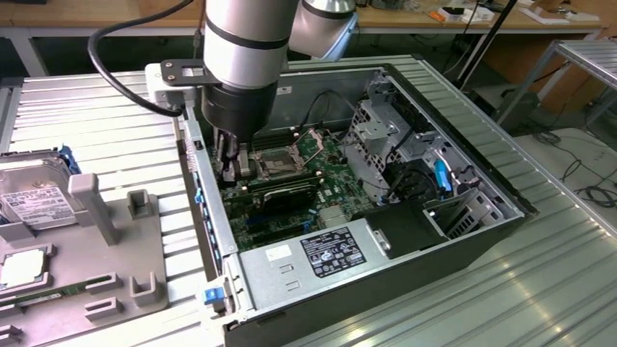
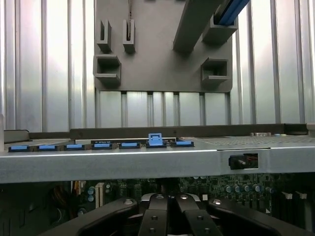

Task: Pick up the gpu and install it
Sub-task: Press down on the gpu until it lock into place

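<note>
Hovering inside case by rear wall, gripper pinched fully shut, nothing visibly clamped. gpu seemingly stands edge-down in motherboard slot just beside; closed fingers suit pressing, not carrying.

I work in a robotics lab or workshop. My bench is a ribbed aluminium table holding an opened PC case and a grey parts fixture. Cluttered wooden workbenches stand behind.
</note>
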Action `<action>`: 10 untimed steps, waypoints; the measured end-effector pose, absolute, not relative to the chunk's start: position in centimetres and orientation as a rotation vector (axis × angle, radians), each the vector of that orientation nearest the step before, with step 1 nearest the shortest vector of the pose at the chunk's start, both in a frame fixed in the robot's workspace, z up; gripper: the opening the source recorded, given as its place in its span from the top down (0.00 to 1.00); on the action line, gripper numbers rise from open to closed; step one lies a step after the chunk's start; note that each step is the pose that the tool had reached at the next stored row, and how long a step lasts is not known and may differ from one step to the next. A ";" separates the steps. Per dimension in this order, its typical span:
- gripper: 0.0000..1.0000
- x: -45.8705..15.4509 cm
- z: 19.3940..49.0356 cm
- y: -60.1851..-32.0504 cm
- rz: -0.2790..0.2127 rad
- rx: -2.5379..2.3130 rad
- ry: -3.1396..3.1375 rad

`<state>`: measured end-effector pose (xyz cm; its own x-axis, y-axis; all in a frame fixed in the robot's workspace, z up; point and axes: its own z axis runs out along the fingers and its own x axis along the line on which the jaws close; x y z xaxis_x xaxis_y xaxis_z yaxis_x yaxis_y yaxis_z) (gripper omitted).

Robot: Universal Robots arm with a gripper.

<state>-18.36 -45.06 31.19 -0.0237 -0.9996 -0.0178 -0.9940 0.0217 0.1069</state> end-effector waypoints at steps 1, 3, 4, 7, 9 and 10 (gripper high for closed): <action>0.89 -18.3 31.3 -45.1 -0.144 2.147 -2.196; 0.89 -18.3 31.8 -45.1 -0.161 2.137 -2.189; 0.89 -18.3 31.9 -45.1 -0.165 2.134 -2.187; 0.89 -18.3 31.8 -45.1 -0.164 2.135 -2.188; 0.89 -18.3 31.6 -45.3 -0.159 2.138 -2.190; 0.89 -18.3 31.5 -45.4 -0.159 2.137 -2.190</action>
<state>-18.33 -45.41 31.55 -0.0256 -0.9995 -0.0173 -0.9915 0.0232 0.1278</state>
